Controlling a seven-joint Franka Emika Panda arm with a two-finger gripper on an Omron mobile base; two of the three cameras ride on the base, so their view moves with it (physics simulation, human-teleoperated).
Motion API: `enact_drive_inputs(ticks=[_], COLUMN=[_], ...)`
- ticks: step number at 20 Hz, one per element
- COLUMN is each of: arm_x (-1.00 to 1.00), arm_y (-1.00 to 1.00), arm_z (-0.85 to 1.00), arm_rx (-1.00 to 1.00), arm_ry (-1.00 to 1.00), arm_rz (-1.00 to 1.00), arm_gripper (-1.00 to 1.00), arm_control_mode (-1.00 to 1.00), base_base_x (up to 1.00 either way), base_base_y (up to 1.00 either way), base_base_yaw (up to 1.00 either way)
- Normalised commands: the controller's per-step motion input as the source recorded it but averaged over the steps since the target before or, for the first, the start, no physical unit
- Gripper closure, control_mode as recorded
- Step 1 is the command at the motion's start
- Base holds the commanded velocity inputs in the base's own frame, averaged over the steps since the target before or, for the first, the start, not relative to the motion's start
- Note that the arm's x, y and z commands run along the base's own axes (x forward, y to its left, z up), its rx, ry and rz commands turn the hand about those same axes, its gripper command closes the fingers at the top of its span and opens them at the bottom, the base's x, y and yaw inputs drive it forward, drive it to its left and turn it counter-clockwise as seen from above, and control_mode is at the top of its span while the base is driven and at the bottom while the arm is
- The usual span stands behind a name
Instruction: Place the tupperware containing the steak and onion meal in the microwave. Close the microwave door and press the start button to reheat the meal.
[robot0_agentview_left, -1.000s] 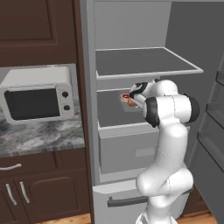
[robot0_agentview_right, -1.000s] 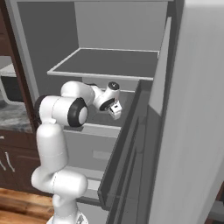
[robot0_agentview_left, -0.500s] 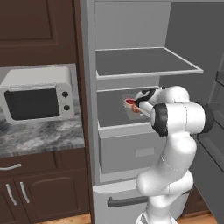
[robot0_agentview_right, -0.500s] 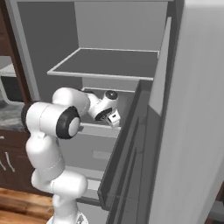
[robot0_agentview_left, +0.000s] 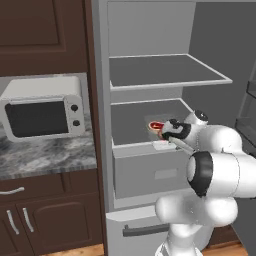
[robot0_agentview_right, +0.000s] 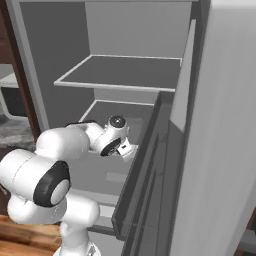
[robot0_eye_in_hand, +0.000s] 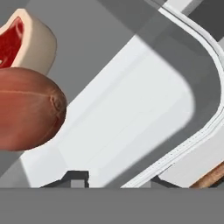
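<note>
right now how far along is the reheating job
Early. Done: the fridge is open and the gripper has reached the shallow pale tupperware tray on the lower fridge shelf, holding the red steak and brown onion. In hand: the tray is gripped and being drawn out of the fridge. Left: carry, load microwave, shut door, press start.

An open grey fridge (robot0_agentview_left: 150, 30) stands at the right, with an upper shelf (robot0_agentview_left: 165, 72), a lower shelf (robot0_agentview_left: 135, 120) and a drawer (robot0_agentview_left: 150, 170) below. Its door (robot0_agentview_right: 220, 125) swings out on the right. To the left, a white countertop oven (robot0_agentview_left: 42, 110) sits on a marbled counter (robot0_agentview_left: 47, 157), between dark wooden cabinets (robot0_agentview_left: 42, 35) above and below.
</note>
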Motion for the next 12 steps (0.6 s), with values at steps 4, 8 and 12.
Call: enact_drive_inputs(ticks=[4, 8, 12], arm_x=[-1.0, -1.0, -0.96], arm_y=[0.04, 0.02, 0.04], arm_z=[0.33, 0.73, 0.88], arm_rx=[-0.08, -0.07, -0.01], arm_ry=[0.0, 0.05, 0.0], arm_rz=[0.0, 0.0, 0.0], arm_gripper=[1.0, 1.0, 1.0], arm_control_mode=[-1.0, -1.0, -1.0], base_base_x=[0.0, 0.0, 0.0], base_base_y=[0.0, 0.0, 0.0], base_base_yaw=[0.0, 0.0, 0.0])
